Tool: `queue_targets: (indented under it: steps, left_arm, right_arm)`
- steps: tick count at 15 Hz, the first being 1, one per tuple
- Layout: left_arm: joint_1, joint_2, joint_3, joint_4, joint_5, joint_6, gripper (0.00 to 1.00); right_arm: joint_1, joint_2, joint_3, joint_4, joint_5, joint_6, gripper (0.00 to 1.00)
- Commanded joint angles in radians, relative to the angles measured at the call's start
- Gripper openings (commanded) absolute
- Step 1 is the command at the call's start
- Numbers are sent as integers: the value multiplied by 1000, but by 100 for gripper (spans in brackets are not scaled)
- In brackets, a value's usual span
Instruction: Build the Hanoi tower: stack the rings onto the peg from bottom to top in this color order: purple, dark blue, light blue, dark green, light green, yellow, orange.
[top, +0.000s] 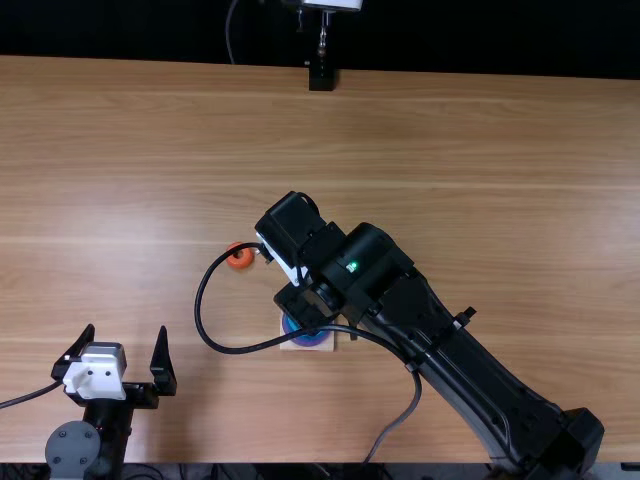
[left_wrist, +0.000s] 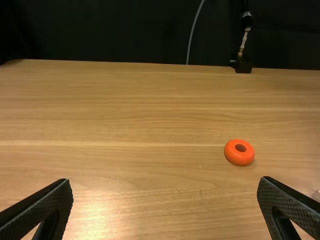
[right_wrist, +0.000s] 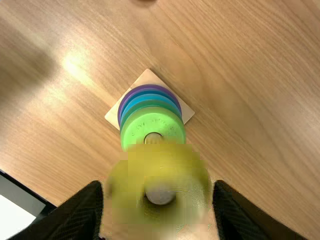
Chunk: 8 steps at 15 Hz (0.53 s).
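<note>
Your right pincer (top: 303, 303) is letting go of the yellow ring (right_wrist: 160, 167), one finger on either side of it. You have that ring around the tip of the peg (right_wrist: 160, 195), above the light green ring (right_wrist: 135, 125). Beneath, you can see edges of dark green, light blue, dark blue and purple rings over the square base (right_wrist: 186, 111). Your left pincer (top: 126, 330) is empty, its fingers spread wide, near the worktop's (top: 480, 150) near edge. In the top view, your orange ring (left_wrist: 235, 158) lies flat on the worktop between the two pincers, farther from that edge than the left one.
</note>
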Motion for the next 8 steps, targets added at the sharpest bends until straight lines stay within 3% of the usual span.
queue_targets:
  steps: [1, 3, 4, 5, 8]
  left_arm:
    - [-1, -12, -63, -23, -6, 7, 100]
    - [-1, -12, -63, -23, -6, 7, 100]
    - [-1, -12, -63, -23, -6, 7, 100]
    - [-1, -12, -63, -23, -6, 7, 100]
    - [-1, -12, -63, -23, -6, 7, 100]
  right_arm:
    - [8, 6, -5, 1, 13, 4, 100]
    - [8, 5, -1, 8, 17, 4, 100]
    - [8, 3, 5, 34, 32, 4, 100]
    - [8, 3, -1, 89, 43, 6, 100]
    - [-7, -4, -18, 279, 50, 4, 100]
